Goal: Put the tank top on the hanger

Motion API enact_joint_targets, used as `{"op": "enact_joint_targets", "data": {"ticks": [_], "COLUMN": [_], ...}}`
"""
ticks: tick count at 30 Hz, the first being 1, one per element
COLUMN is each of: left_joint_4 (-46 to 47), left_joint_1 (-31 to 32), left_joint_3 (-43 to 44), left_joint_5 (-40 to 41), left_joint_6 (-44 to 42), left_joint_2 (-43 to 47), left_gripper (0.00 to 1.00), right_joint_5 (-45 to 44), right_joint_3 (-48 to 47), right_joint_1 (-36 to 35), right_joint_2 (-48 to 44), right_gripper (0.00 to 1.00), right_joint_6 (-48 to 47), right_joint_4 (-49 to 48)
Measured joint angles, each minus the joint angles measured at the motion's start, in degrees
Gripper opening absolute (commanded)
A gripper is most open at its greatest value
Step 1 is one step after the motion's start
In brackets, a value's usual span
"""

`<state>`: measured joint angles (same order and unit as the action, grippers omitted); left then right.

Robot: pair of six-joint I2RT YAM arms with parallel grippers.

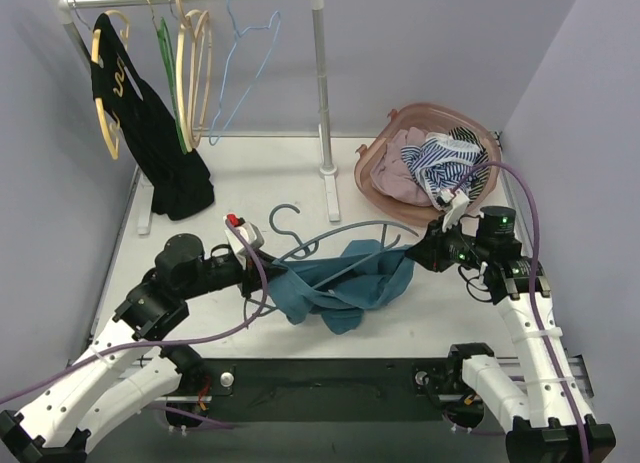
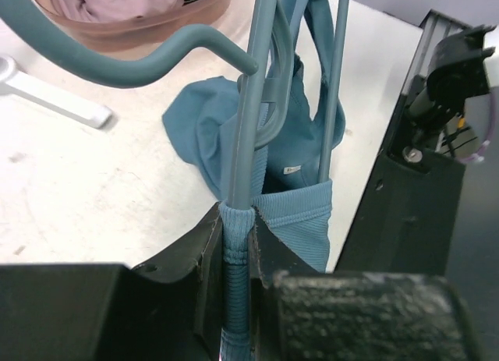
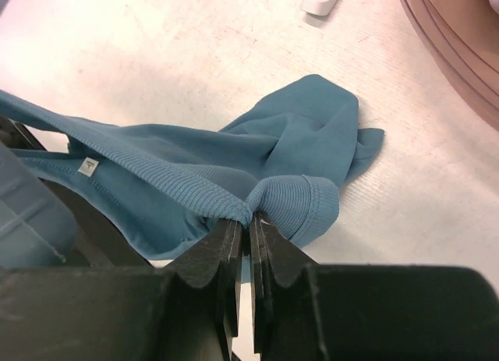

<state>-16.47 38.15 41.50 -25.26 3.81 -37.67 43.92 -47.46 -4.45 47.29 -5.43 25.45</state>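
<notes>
The teal-blue tank top (image 1: 350, 288) hangs stretched above the table between my two grippers. The dark teal hanger (image 1: 352, 226) lies across it, hook toward the rack. My left gripper (image 1: 272, 270) is shut on one end of the hanger (image 2: 251, 104), with a ribbed edge of the tank top (image 2: 300, 213) wrapped over that end inside the jaws. My right gripper (image 1: 416, 251) is shut on a ribbed edge of the tank top (image 3: 296, 135), pinching a fold well above the table. In the wrist views the grippers show as left (image 2: 236, 244) and right (image 3: 249, 224).
A pink basket (image 1: 366, 173) with striped cloth (image 1: 450, 163) stands at the back right. A white rack (image 1: 322, 83) at the back holds a black garment (image 1: 150, 133), wooden and green hangers, and a light-blue wire hanger (image 1: 245, 53). Its foot (image 2: 54, 100) lies near the hanger hook.
</notes>
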Motion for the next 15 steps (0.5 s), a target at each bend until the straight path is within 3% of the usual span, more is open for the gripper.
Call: {"op": "enact_joint_targets", "data": {"ticks": [15], "left_joint_4": [-13.9], "left_joint_1": [0.0], "left_joint_3": [9.3], "left_joint_5": [5.3], "left_joint_6": [-23.3], "left_joint_2": [-4.7], "left_gripper": [0.00], "right_joint_5": [5.1], "right_joint_3": [-3.5], "right_joint_1": [3.4], "right_joint_2": [-0.2], "right_gripper": [0.00], "right_joint_6": [4.4], "right_joint_4": [-1.0]}}
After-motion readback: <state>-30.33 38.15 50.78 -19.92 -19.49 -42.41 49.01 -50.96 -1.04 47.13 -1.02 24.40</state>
